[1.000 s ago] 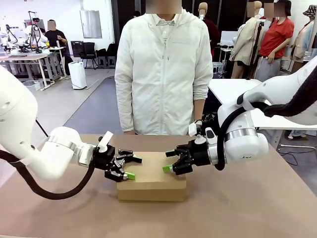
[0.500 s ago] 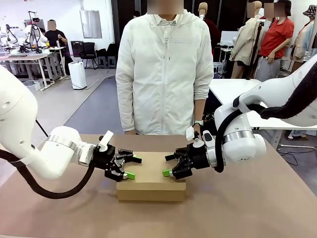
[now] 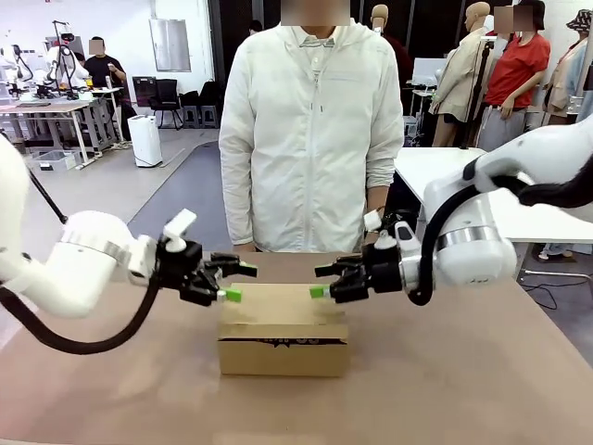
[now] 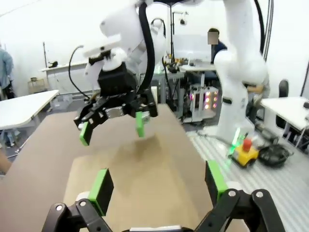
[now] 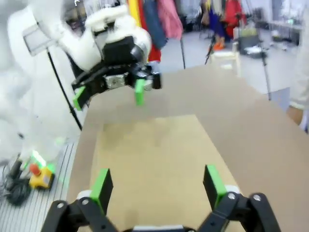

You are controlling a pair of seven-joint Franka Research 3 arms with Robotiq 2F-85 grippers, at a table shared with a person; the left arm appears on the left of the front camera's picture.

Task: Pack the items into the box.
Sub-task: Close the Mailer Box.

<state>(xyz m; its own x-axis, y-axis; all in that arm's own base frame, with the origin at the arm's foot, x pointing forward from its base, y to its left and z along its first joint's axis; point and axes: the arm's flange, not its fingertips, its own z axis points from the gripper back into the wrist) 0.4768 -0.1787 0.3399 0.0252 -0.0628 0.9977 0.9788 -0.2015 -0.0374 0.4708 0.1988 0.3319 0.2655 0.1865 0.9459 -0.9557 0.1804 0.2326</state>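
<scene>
Looks like we're done packing: cardboard box lid down, left gripper and right gripper spread, empty; next, back off.

Even, bright indoor light from overhead — no hard glare on the table. The box throws only a soft, faint shadow at its base. The front view is sharp except for the moving arms and grippers. Both wrist views are softer, with wide-angle bending at the edges; the right wrist view is plainly blurred, its background washed out — white walls in the left wrist view are overexposed.
</scene>
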